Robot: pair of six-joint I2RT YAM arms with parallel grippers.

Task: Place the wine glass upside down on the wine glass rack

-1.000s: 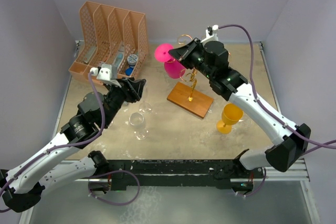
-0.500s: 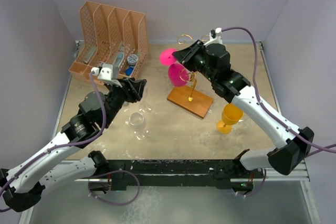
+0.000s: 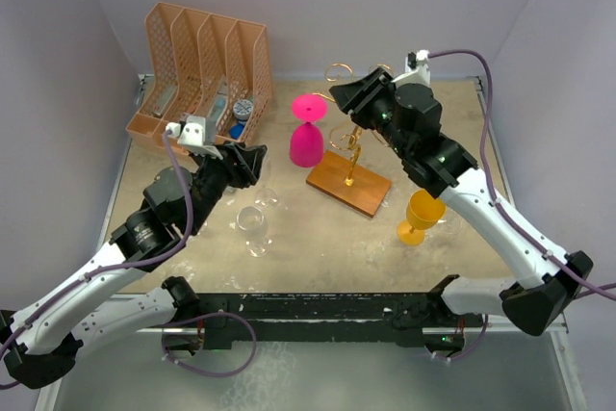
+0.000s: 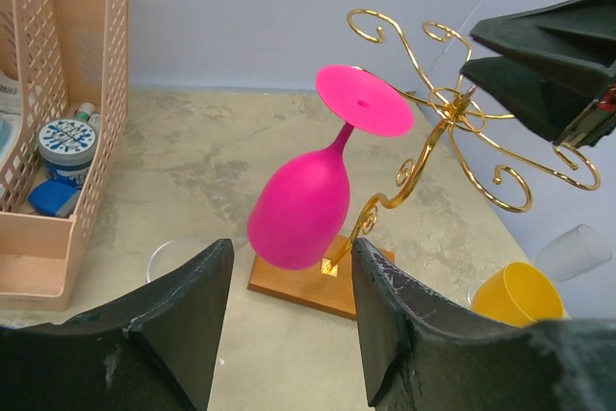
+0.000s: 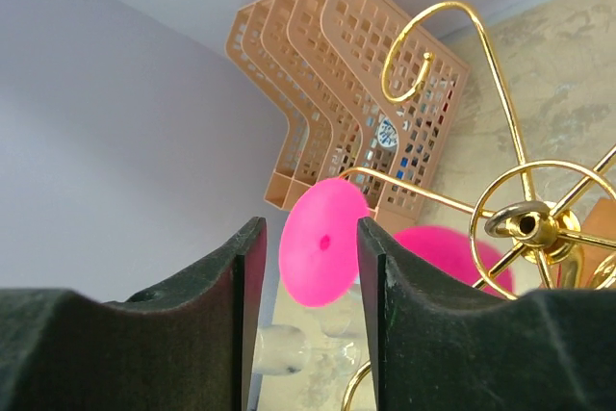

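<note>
The pink wine glass (image 3: 307, 144) hangs upside down and tilted from a curled arm of the gold wine glass rack (image 3: 361, 190), foot up, bowl by the wooden base. The right gripper (image 3: 339, 93) stands spread just beside the foot, gripping nothing. The left gripper (image 3: 252, 159) is likewise spread and empty, well apart.

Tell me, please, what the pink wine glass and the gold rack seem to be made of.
Pink wine glass: probably plastic; opaque, even colour, soft sheen. Wine glass rack: thin metal wire, polished gold finish with bright glints. Its base: apparently wood, brown with a slight gloss.
</note>
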